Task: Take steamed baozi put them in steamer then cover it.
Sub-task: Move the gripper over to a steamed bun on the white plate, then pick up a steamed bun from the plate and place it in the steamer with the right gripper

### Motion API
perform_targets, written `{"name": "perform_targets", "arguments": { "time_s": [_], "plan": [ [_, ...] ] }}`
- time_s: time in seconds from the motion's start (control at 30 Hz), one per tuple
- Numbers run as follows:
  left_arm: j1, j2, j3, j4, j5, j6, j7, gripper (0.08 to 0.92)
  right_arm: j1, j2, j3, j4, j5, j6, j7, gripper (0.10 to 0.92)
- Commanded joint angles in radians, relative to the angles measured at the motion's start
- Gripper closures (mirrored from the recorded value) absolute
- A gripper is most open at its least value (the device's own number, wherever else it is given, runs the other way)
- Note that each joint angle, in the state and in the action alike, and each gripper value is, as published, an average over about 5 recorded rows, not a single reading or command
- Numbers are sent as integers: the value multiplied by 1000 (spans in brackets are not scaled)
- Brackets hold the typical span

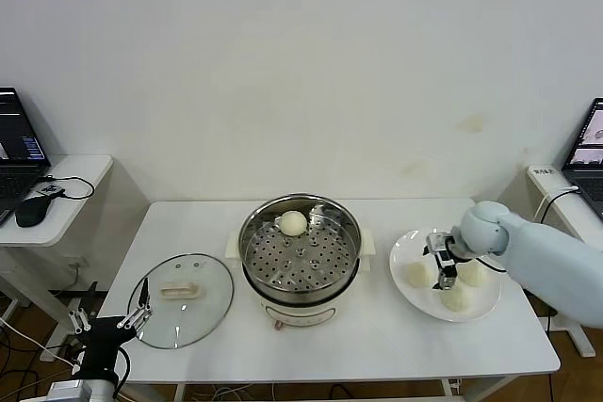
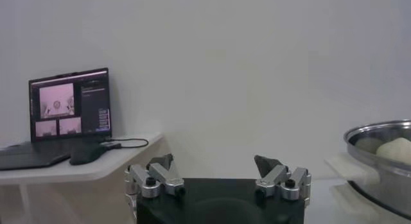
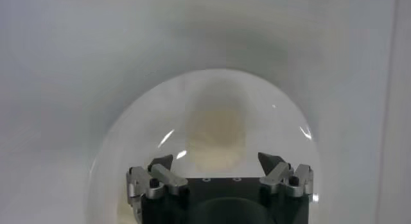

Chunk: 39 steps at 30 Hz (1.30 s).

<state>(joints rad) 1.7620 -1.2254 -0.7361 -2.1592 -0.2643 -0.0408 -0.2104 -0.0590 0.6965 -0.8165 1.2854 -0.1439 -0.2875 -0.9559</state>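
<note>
The steamer [image 1: 300, 256] is a round, shiny stainless-steel pot with a perforated tray inside, set on a cream-white base at the middle of the white table [image 1: 377, 345]. One smooth, cream-white steamed baozi [image 1: 293, 223] lies on the tray at its far side; the left wrist view catches the pot's polished rim [image 2: 385, 132] with that bun [image 2: 397, 149] showing above it.

To the right of the steamer, a flat, glossy white plate [image 1: 407, 240] holds three more buns: one on its left part [image 1: 417, 274], one on the right [image 1: 472, 273] and one at the near edge [image 1: 456, 297]. The right gripper [image 1: 447, 270] reaches down over the plate between these buns, with its fingers spread and nothing between them. In the right wrist view, the open right gripper [image 3: 220, 160] hovers above a soft pale bun [image 3: 217, 132] on the plate [image 3: 128, 148].

The cover [image 1: 181, 299], a round clear glass lid with a metal rim and a cream rectangular handle, lies flat on the table left of the steamer, apart from it. The left gripper [image 1: 111, 319] waits at the near left corner of the table, just beside the lid's rim, with its fingers wide apart and empty; in its own wrist view it [image 2: 218, 161] faces the wall.

On a side desk [image 1: 71, 197] at the far left stand a laptop [image 1: 19, 152] and a dark mouse [image 1: 33, 209]. A second laptop [image 1: 589, 152] sits at the far right.
</note>
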Motion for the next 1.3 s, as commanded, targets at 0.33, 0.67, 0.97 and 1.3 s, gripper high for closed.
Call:
{"name": "perform_targets", "arguments": {
  "time_s": [0.33, 0.67, 0.97, 1.3],
  "plan": [
    [-7, -2, 0, 12, 4, -3, 0, 177, -37, 91, 49, -125, -48, 2, 4, 297],
    [-3, -5, 1, 8, 4, -3, -1, 177, -22, 85, 51, -118, -41, 1, -24, 445],
    [-2, 0, -1, -4, 1, -1, -1, 177, 154, -7, -12, -7, 59, -16, -69, 463],
    [-8, 10, 7, -13, -1, 0, 0, 177, 606, -51, -255, 179, 336, -99, -77, 449]
  ]
}}
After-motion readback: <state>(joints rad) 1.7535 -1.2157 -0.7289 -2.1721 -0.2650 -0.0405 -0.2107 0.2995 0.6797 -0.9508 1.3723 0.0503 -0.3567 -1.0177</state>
